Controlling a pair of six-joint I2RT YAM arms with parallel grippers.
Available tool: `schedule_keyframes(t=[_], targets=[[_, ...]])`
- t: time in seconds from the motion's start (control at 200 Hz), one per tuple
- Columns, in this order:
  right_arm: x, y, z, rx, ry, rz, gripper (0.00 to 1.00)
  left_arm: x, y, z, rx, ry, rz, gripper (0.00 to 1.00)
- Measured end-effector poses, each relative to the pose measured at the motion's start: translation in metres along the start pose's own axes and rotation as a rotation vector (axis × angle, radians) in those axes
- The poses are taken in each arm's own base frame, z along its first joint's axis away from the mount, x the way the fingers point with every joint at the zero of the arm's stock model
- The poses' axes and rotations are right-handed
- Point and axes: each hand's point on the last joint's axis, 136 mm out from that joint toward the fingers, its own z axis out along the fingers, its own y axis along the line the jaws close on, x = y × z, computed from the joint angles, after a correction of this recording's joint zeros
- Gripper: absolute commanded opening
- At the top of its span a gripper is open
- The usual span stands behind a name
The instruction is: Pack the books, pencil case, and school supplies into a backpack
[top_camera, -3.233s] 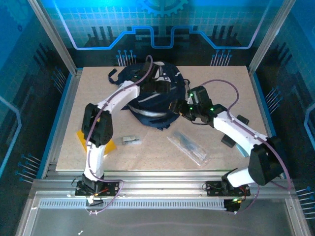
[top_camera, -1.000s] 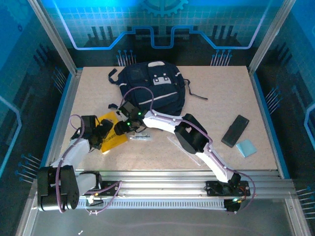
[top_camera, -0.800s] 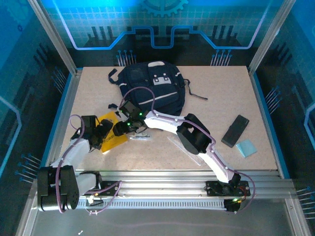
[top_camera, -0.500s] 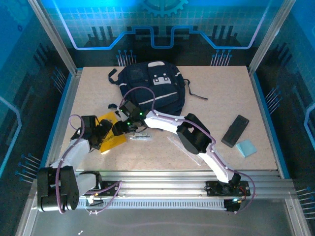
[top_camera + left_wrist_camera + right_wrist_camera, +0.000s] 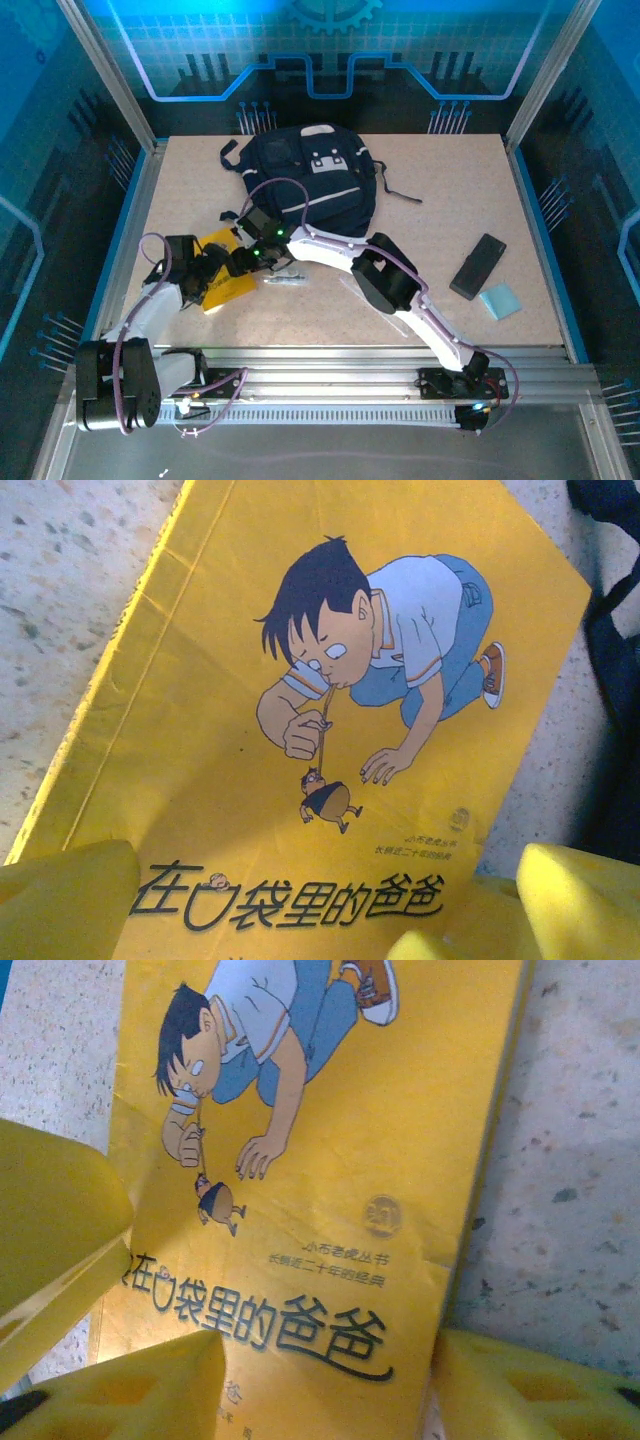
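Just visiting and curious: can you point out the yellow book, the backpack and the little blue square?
yellow book (image 5: 300,735): left wrist view, middle of its cover.
backpack (image 5: 305,172): top external view, middle of its front.
little blue square (image 5: 499,300): top external view, its centre.

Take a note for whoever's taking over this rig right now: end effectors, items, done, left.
Left end effector: open, over the yellow book's title edge.
Right end effector: open, straddling that book's side edge, nothing gripped.
Book flat on the table, near-left of the backpack.
Small pale oblong supply just right of the book; pencil case mostly under the right arm.
Done: nothing seen packed.
Left: book, supply, pencil case into the backpack.
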Motion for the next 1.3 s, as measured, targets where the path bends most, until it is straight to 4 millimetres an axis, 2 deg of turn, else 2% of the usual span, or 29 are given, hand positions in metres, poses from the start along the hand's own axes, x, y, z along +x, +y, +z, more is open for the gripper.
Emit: schedule_keyframes(t=[0.17,0.42,0.855,0.966,1.171,1.301], targets=[[0.002,0.004,-0.002,-0.024,0.003,-0.002,0.53,-0.002,0.002,0.000,-0.012,-0.012,0.000,0.99],[-0.001,0.020,-0.020,-0.065,-0.011,0.003,0.48,-0.003,0.003,0.000,-0.016,-0.018,-0.002,0.99],[-0.001,0.030,-0.017,-0.152,0.006,0.090,0.33,-0.006,0.004,-0.001,-0.021,-0.033,-0.004,0.99],[-0.002,0.031,-0.015,-0.173,0.008,0.117,0.27,-0.006,0.004,-0.001,-0.021,-0.033,-0.005,0.99],[-0.004,0.030,-0.011,-0.197,0.015,0.165,0.00,-0.006,0.003,-0.003,-0.015,-0.037,-0.004,0.99],[-0.006,0.030,-0.012,-0.221,0.013,0.181,0.00,-0.006,0.002,-0.008,-0.008,-0.038,0.001,0.99]])
